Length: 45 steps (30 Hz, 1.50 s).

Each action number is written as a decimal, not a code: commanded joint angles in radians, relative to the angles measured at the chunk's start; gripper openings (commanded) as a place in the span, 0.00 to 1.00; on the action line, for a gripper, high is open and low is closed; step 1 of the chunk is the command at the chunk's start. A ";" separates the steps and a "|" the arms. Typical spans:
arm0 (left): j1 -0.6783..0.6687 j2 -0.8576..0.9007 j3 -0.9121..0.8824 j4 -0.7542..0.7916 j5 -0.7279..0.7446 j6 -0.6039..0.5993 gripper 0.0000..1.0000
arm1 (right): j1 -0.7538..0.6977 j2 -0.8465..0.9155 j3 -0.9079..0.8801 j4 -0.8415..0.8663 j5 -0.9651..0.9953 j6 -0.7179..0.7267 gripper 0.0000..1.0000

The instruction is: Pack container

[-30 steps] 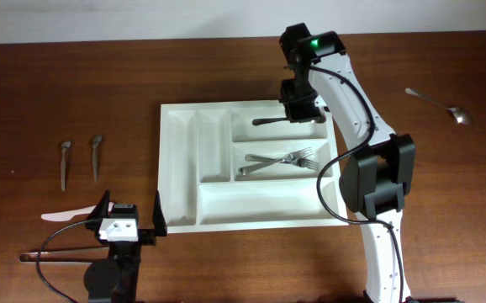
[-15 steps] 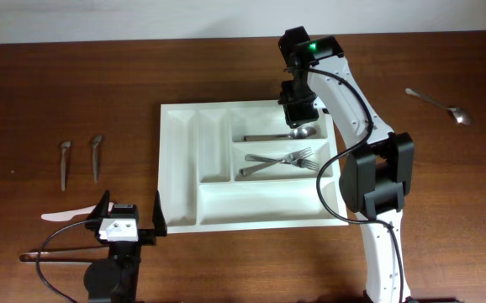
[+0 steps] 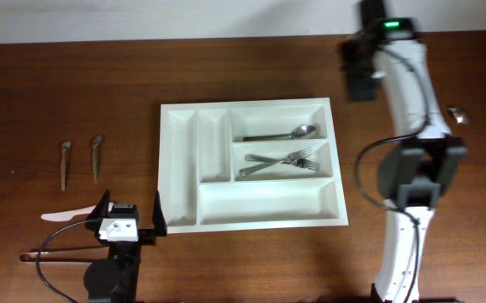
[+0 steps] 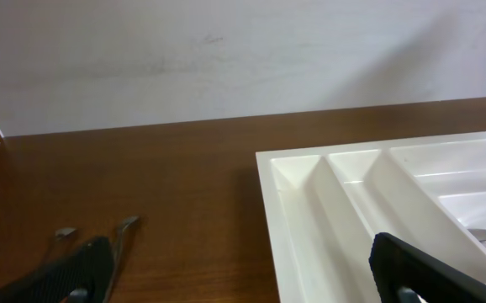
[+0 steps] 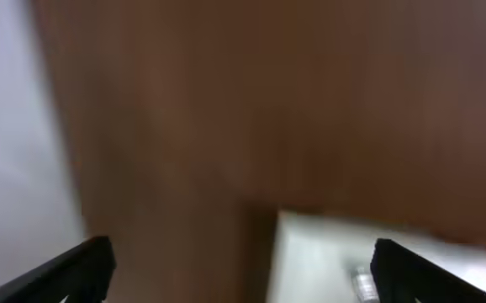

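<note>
Right pincer [image 3: 359, 80] wide open, empty, over bare table. Tray [image 3: 180, 168] to its left, nearer base. Left pincer [image 3: 131, 212] open, empty; tray just ahead-right. Judged between picks. Next: loose spoon [image 3: 458, 115] to right pincer's right; descend, close, carry to tray.

Dark wooden table [image 3: 226, 84], white wall [image 4: 226, 59]

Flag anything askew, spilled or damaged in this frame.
Only the two forks in the container's middle wide compartment stand out: they lie crossed rather than side by side. The spoon in the next compartment lies straight. Nothing looks spilled or damaged.
</note>
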 commanded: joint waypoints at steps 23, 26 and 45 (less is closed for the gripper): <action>0.005 -0.007 -0.006 -0.002 -0.007 0.019 0.99 | -0.394 -0.026 0.010 0.121 0.071 -0.697 0.04; 0.005 -0.007 -0.006 -0.002 -0.007 0.019 0.99 | -0.394 -0.026 0.003 0.222 0.158 -0.697 0.04; 0.005 -0.007 -0.006 -0.002 -0.007 0.019 0.99 | -0.393 0.059 -0.070 0.452 0.103 -0.858 0.04</action>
